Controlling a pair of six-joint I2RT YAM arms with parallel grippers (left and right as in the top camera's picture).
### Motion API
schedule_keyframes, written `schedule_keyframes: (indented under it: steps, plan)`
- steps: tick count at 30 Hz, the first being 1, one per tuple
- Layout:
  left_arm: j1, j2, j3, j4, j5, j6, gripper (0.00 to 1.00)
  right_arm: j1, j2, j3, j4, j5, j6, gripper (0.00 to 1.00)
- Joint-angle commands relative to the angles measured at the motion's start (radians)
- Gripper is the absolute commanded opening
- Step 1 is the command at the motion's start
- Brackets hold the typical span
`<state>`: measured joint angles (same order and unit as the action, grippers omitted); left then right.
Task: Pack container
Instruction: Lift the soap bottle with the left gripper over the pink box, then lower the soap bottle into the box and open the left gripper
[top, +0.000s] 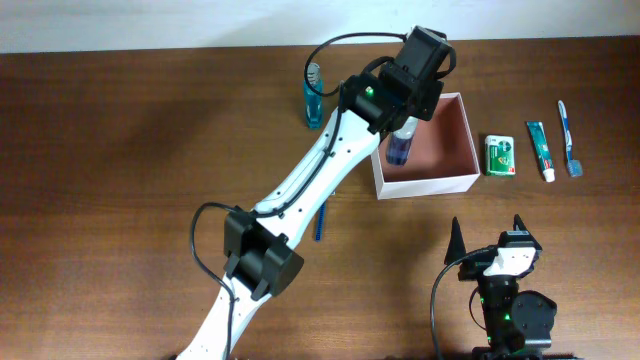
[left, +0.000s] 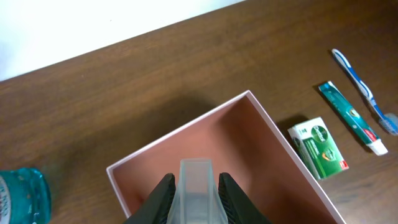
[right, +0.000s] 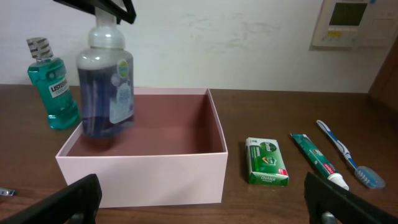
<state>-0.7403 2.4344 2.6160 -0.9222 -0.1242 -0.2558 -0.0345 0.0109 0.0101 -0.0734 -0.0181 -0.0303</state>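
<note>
My left hand (left: 196, 182) is clamped on the pale cap of a bottle (right: 106, 93), one finger on each side, and the bottle hangs from it with a slight tilt. It is clear plastic, nearly full of dark blue liquid, so I judge it heavy for its size and likely to swing under such a high grip. The smooth cap could also slip if I jerk. The bottle's base sits low over the left part of the box (right: 143, 180), but I cannot tell whether it touches the floor. The box stands on the worktop (top: 120, 150), open at the top, with white walls and a reddish-brown inside. It looks like thin card, light and easy to shove, so I would set things down gently. If it must be steadied, I would pinch a wall near a corner. My right hand (top: 488, 232) rests wide open and empty, near the front edge. A mouthwash bottle (right: 53, 87) stands to the box's left. On its right lie a green packet (right: 266, 162), a toothpaste tube (right: 317, 163) and a toothbrush (right: 345, 155).
</note>
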Motion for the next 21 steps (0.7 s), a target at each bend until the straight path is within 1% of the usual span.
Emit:
schedule_keyframes:
  steps: [1,15,18,20,21]
  plan:
    - [0.003,0.005,0.029,0.047,-0.011,-0.021,0.23,0.007,-0.006,-0.005,-0.006,0.012,0.002,0.99]
    - [0.004,0.073,0.029,0.056,-0.032,-0.021,0.23,0.007,-0.006,-0.005,-0.005,0.012,0.002,0.99]
    - [0.011,0.073,0.029,0.071,-0.054,-0.021,0.24,0.007,-0.006,-0.005,-0.005,0.012,0.002,0.99]
    - [0.024,0.073,0.029,0.084,-0.06,-0.021,0.25,0.007,-0.006,-0.005,-0.005,0.012,0.002,0.99]
    - [0.027,0.073,0.029,0.085,-0.06,-0.021,0.28,0.007,-0.006,-0.005,-0.006,0.012,0.002,0.99]
